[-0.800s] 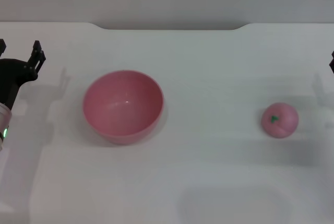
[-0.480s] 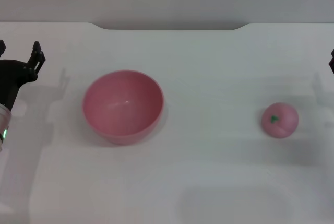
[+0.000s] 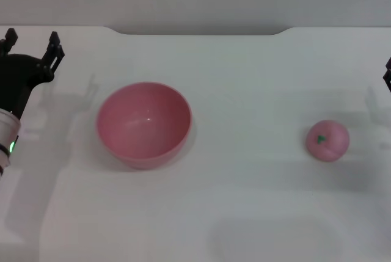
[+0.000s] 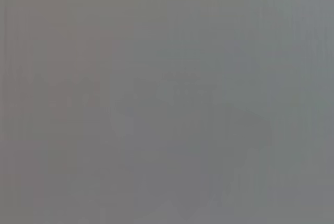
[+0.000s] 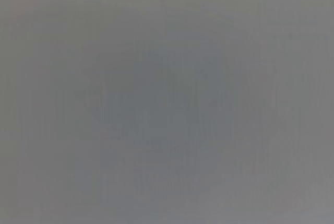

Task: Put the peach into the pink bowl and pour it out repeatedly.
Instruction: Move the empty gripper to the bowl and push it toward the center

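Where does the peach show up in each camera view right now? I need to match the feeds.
Head view: the peach sits on the white table at the right, well apart from the pink bowl at centre-left.
Left wrist view: not in it; only a plain grey field shows.
Right wrist view: not in it; the same plain grey.
Shared landmark: none, since neither wrist view shows anything recognisable; go by the head view.

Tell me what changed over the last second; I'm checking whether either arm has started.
The left tool, open and empty, has shifted slightly toward the pink bowl and farther up the table. Nothing was gripped or released. The bowl, the peach and the right tool at the edge stayed put.
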Available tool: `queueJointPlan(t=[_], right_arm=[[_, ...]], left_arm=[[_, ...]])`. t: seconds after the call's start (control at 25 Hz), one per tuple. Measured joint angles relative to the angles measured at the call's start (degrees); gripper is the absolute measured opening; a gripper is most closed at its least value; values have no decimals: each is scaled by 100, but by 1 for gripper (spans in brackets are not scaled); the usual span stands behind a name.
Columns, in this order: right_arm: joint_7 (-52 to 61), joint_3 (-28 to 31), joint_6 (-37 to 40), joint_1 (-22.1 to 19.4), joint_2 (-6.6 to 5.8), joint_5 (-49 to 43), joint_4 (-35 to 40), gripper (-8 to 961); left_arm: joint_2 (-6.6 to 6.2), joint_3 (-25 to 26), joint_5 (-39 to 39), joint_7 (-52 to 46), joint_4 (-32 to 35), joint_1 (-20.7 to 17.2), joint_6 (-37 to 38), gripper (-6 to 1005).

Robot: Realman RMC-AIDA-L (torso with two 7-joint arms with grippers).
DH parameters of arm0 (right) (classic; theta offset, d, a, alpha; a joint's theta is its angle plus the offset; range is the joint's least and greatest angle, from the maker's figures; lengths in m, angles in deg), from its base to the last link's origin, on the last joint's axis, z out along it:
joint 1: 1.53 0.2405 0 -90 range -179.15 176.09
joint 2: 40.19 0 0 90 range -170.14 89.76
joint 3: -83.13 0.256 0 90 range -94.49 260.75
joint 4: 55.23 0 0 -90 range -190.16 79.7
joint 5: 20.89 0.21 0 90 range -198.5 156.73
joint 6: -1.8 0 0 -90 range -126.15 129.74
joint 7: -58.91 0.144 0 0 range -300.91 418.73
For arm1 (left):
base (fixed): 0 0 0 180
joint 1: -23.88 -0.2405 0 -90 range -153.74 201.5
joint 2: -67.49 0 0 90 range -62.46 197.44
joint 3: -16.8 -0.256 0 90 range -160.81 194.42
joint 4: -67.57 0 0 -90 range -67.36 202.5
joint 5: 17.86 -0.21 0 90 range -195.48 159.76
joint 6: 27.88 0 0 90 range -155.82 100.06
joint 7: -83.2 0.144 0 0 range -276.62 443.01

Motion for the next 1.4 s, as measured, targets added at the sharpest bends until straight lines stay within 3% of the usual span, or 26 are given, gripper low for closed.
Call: queueJointPlan(t=[0.12, 0.28, 0.4, 0.44, 0.48, 0.56, 0.68, 1.08, 1.4], right_arm=[[0, 0, -3, 6, -2, 0, 3, 658], [0, 1, -4, 6, -6, 0, 12, 659], [0, 6, -4, 6, -7, 0, 11, 659], [0, 9, -4, 8, -8, 0, 11, 659], [0, 11, -3, 11, -8, 0, 11, 659], [0, 11, -4, 19, -9, 0, 11, 659], [0, 25, -25, 27, -9, 0, 13, 658], [0, 16, -121, 56, -9, 0, 59, 659], [0, -4, -185, 104, -9, 0, 62, 658]], left_arm=[[-282, 220, -135, 197, 976, -220, -975, 805], [-390, 1184, -669, 994, 2667, -782, -2569, 805], [-223, 2117, -1100, 1577, 4315, -1342, -4207, 805], [-223, 2117, -1100, 1577, 4315, -1342, -4207, 805], [-21, 2701, -1335, 1910, 5435, -1657, -5509, 805], [91, 2943, -1456, 2103, 6175, -1845, -6509, 805], [121, 3053, -1499, 2158, 7003, -2018, -7643, 804], [128, 3254, -1672, 1801, 7571, -1958, -9561, 804], [142, 3099, -2456, 1624, 7153, -1303, -10863, 803]])
